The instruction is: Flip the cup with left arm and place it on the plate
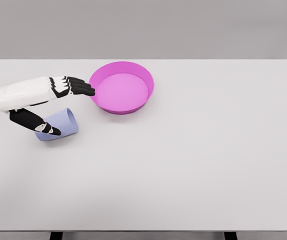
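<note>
Table: a white top point(183, 165) fills most of the head view; its front edge runs along the bottom, with two dark leg tops just below it.
Cup: a pale lavender cup point(58, 125) lies on its side at the left of the table, its mouth turned toward the right, near the plate but apart from it.
Thumb: a black thumb point(33, 121) slants down across the cup's near left side, its tip touching the wall.
Left hand: the left hand point(63, 90) reaches in from the left edge on a white forearm, palm side down.
Fingers: the four black fingers point(78, 86) stretch straight toward the plate, above the cup, not wrapped round it.
Grip: spread, nothing clasped.
Plate: a magenta plate point(146, 80) with a raised rim sits farther back, just right of the fingertips.
Cut off: the upper arm leaves the frame at left.
Hard to tell: whether the fingertips touch the rim.
</note>
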Tool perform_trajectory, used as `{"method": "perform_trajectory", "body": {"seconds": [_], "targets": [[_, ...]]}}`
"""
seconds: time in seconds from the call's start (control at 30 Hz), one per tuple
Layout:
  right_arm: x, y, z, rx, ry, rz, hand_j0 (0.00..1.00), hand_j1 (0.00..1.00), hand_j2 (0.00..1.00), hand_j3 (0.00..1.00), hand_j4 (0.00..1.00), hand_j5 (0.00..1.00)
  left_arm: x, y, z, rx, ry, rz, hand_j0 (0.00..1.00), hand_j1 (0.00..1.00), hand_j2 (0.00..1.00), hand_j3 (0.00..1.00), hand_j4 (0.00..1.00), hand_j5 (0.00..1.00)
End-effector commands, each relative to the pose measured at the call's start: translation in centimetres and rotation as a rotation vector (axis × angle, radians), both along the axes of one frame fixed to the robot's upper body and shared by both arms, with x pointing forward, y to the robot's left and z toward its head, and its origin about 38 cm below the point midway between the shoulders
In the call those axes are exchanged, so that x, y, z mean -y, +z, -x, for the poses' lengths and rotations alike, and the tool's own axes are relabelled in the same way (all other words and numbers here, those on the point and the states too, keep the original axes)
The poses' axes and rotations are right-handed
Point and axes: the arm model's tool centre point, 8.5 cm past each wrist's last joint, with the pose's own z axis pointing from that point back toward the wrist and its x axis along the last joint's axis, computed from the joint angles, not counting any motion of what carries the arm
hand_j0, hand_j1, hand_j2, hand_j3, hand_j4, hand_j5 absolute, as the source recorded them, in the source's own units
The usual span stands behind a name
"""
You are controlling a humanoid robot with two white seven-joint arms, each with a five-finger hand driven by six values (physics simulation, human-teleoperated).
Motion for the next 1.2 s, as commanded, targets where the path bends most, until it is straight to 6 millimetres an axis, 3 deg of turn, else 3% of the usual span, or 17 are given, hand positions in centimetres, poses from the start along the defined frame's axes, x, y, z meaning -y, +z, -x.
{"method": "perform_trajectory", "body": {"seconds": [0.0,0.07,0.33,0.4,0.47,0.6,0.7,0.97,1.17], "targets": [[0.0,0.0,0.0,0.001,0.0,-0.001,1.0,1.0,1.0,1.0,1.0,1.0,0.0,0.1,0.0,-0.003,0.001,0.007,1.0,1.0,1.0,1.0,1.0,1.0],[0.1,0.1,0.8,-0.017,-0.003,0.003,1.0,1.0,1.0,1.0,1.0,1.0,-0.1,0.0,0.0,-0.01,0.003,0.013,1.0,1.0,1.0,1.0,1.0,1.0],[0.1,0.0,0.7,-0.014,-0.003,0.002,1.0,1.0,1.0,1.0,1.0,1.0,-1.7,-0.5,0.9,-0.139,0.036,0.109,1.0,1.0,1.0,1.0,1.0,1.0],[0.1,0.0,0.7,-0.014,-0.004,0.002,1.0,1.0,1.0,1.0,1.0,1.0,-1.5,-1.4,1.1,-0.164,0.037,0.126,1.0,1.0,1.0,1.0,1.0,1.0],[0.1,0.0,0.7,-0.014,-0.004,0.002,1.0,1.0,1.0,1.0,1.0,1.0,-0.7,-1.5,0.6,-0.16,0.069,0.266,1.0,1.0,1.0,1.0,1.0,1.0],[0.1,0.0,0.7,-0.014,-0.004,0.002,1.0,1.0,1.0,1.0,1.0,1.0,-1.5,-1.3,-0.4,-0.165,0.218,0.478,1.0,1.0,1.0,1.0,1.0,1.0],[0.1,0.0,0.7,-0.014,-0.004,0.002,1.0,1.0,1.0,1.0,1.0,1.0,-2.3,-3.7,-0.9,-0.267,0.363,0.401,1.0,1.0,1.0,1.0,1.0,1.0],[0.1,0.0,0.7,-0.014,-0.004,0.002,1.0,1.0,1.0,1.0,1.0,1.0,-2.7,-7.9,0.1,-0.339,0.418,0.167,1.0,1.0,1.0,1.0,1.0,1.0],[0.1,0.0,0.7,-0.014,-0.004,0.002,1.0,1.0,1.0,1.0,1.0,1.0,-3.0,-8.5,-0.3,-0.427,0.487,0.203,1.0,1.0,1.0,1.0,1.0,1.0]]}}
